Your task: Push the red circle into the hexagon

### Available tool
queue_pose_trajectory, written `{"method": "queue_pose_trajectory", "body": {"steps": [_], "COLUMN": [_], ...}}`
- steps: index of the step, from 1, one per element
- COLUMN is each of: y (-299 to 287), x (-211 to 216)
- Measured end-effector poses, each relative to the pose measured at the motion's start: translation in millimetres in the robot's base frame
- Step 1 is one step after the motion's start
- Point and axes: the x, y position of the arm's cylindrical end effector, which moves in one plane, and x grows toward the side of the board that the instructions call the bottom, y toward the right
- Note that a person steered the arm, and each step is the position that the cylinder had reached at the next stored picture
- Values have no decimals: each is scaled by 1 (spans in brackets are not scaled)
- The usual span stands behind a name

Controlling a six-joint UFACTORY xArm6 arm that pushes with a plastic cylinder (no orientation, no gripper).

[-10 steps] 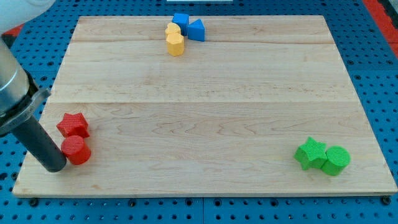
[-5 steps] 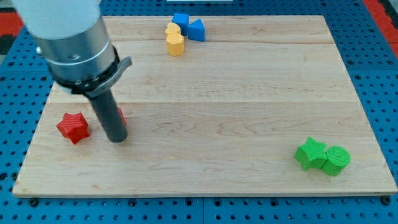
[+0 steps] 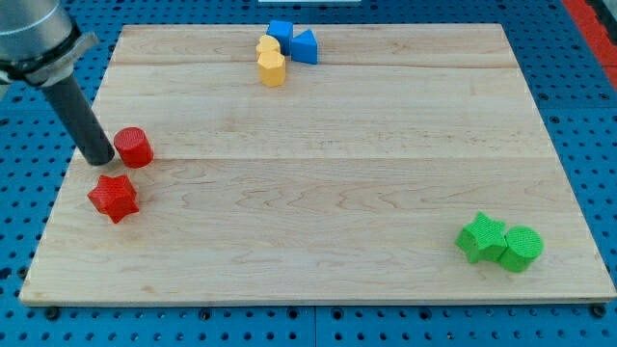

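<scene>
The red circle [image 3: 133,147] sits at the view's left on the wooden board [image 3: 318,183]. My tip [image 3: 97,159] rests against its left side. The red star [image 3: 114,197] lies just below the tip and the circle. The yellow hexagon [image 3: 273,68] is at the view's top centre, touching a second yellow block [image 3: 267,45] above it.
A blue cube [image 3: 281,32] and a blue triangle [image 3: 306,45] sit next to the yellow blocks at the top. A green star [image 3: 480,237] and a green circle [image 3: 521,249] lie together at the view's bottom right. Blue pegboard surrounds the board.
The red circle has moved up, from below the red star to above it. My tip swung right past the star, then back to the circle's left side.
</scene>
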Motion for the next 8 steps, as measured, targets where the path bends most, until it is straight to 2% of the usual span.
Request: {"method": "queue_pose_trajectory", "body": {"steps": [1, 2, 3, 4, 5, 6, 7, 8], "y": [58, 110, 99, 89, 119, 158, 188, 196], "x": [-29, -35, -24, 10, 15, -24, -43, -22]}}
